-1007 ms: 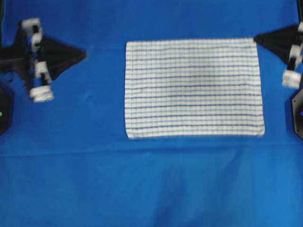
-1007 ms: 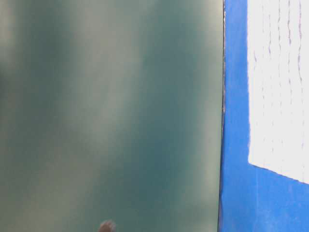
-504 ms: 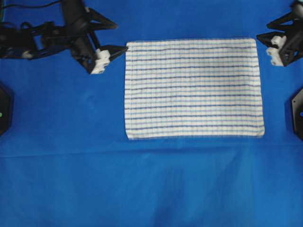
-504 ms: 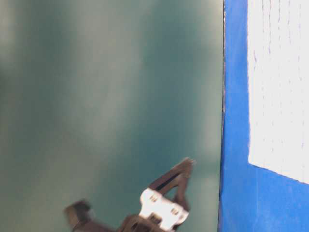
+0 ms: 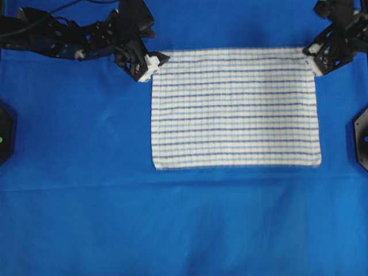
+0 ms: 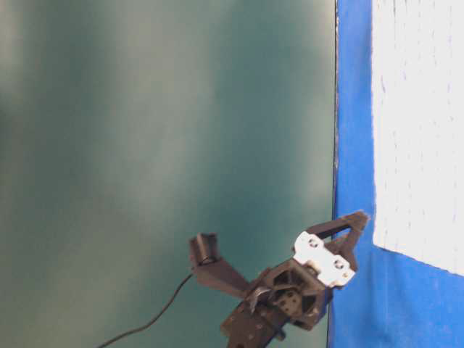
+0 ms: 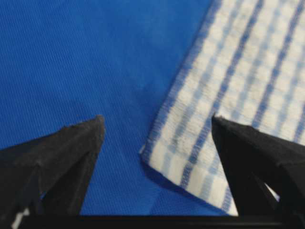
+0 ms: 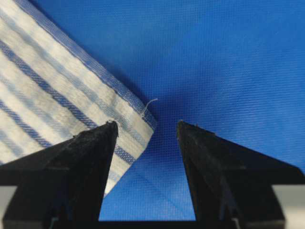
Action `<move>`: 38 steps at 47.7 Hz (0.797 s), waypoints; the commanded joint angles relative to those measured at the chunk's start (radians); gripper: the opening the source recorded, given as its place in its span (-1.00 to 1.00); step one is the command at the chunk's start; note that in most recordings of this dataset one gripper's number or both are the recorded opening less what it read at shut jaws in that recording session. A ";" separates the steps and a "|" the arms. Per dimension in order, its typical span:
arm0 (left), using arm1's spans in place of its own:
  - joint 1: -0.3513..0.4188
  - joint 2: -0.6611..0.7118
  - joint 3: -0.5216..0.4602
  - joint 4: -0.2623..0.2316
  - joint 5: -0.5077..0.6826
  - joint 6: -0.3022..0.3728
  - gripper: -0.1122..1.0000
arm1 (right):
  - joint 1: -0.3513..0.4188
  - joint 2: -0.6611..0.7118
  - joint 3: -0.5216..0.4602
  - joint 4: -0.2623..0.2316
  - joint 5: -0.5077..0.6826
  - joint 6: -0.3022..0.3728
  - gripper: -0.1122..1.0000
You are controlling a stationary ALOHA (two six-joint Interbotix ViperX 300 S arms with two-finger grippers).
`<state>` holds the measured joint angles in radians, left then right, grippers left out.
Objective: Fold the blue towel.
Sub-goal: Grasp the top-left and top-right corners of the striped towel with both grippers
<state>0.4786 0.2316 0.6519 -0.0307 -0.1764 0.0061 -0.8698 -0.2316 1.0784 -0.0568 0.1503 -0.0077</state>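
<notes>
1. Lying fully spread and flat on the blue-covered surface (image 5: 80, 172): the white towel with blue stripes (image 5: 236, 109), with no fold made so far.
2. Hovering at the towel's far left corner: the left end effector (image 5: 150, 59), jaws spread wide, the corner sitting between the tips in the wrist view, nothing pinched.
3. Hovering at the far right corner: the right end effector (image 5: 313, 58), jaws likewise spread, the corner just under one tip, nothing pinched.
4. Judging progress: approach nearly done, grasp not yet made.
5. Remaining, by judgement: closing on both far corners, lifting, carrying them over to the near edge, releasing.
</notes>
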 commanded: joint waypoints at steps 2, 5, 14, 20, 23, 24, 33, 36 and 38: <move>0.008 0.009 -0.028 0.000 0.003 0.003 0.80 | -0.003 0.035 -0.026 -0.005 -0.011 -0.002 0.25; 0.009 0.020 -0.032 0.000 0.008 0.008 0.78 | -0.003 0.043 -0.029 -0.006 -0.009 -0.003 0.24; 0.011 0.041 -0.034 0.002 0.029 0.008 0.61 | -0.003 0.043 -0.026 -0.006 -0.009 -0.005 0.22; 0.011 0.057 -0.035 0.003 0.064 0.009 0.22 | -0.003 0.043 -0.025 -0.006 -0.009 -0.008 0.00; 0.008 0.067 -0.035 0.005 0.081 0.009 0.00 | 0.000 0.043 -0.025 -0.006 -0.008 -0.008 -0.29; 0.006 0.071 -0.035 0.005 0.084 0.009 -0.07 | 0.002 0.043 -0.025 -0.006 -0.006 -0.008 -0.39; -0.006 0.087 -0.029 0.005 0.097 0.009 -0.46 | 0.020 0.043 -0.021 -0.006 0.003 -0.006 -0.79; -0.006 0.086 -0.029 0.005 0.101 0.009 -0.53 | 0.020 0.043 -0.023 -0.006 0.003 -0.006 -0.79; -0.006 0.086 -0.031 0.005 0.107 0.009 -0.55 | 0.021 0.043 -0.023 -0.005 0.003 -0.006 -0.79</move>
<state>0.4725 0.3099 0.6121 -0.0291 -0.0951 0.0169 -0.8529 -0.1810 1.0646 -0.0614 0.1549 -0.0138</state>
